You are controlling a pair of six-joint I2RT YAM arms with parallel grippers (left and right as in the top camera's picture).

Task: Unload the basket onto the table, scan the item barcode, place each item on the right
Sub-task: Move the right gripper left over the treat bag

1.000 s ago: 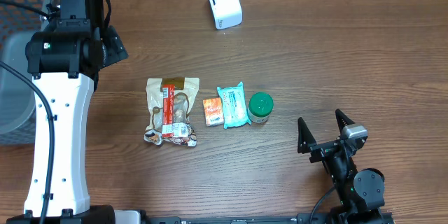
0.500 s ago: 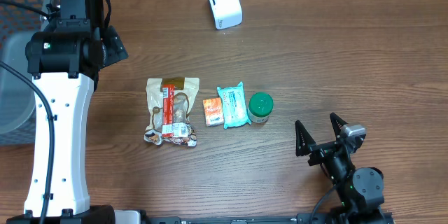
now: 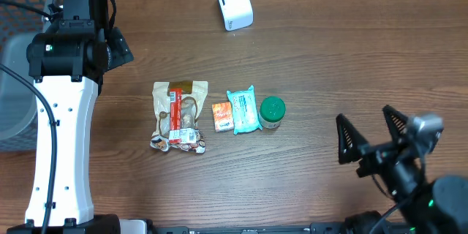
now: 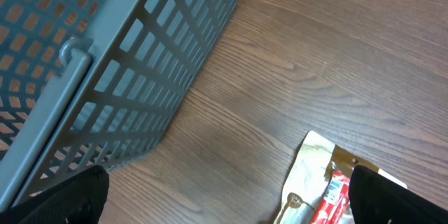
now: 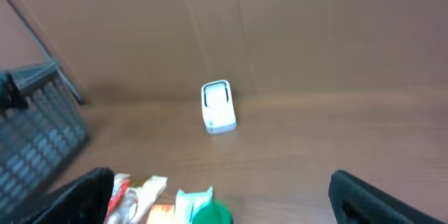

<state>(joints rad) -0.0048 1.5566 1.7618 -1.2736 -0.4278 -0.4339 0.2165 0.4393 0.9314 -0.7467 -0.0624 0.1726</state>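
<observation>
Worktop (image 3: 329, 44): basket (image 4: 84, 56) far left, left tool (image 4: 231, 199) beside it, spread wide, empty. Right tool (image 3: 363, 115) open, empty, near right. Mid-worktop row: snack bag (image 3: 178, 115), orange box (image 3: 222, 116), teal pack (image 3: 243, 111), green-lid jar (image 3: 272, 112). Scanner (image 3: 234, 4) at far edge.

The right hand (image 3: 363, 112) has shifted rightward and risen, looming larger from above.

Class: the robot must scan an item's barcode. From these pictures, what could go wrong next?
The orange packet, teal pack and green-lidded jar sit packed side by side; the open right hand could nudge or catch a neighbour.
No barcode shows from above, so the wrong face may meet the scanner.
The far-off scanner means a long carry; a weak grip could slip.
</observation>
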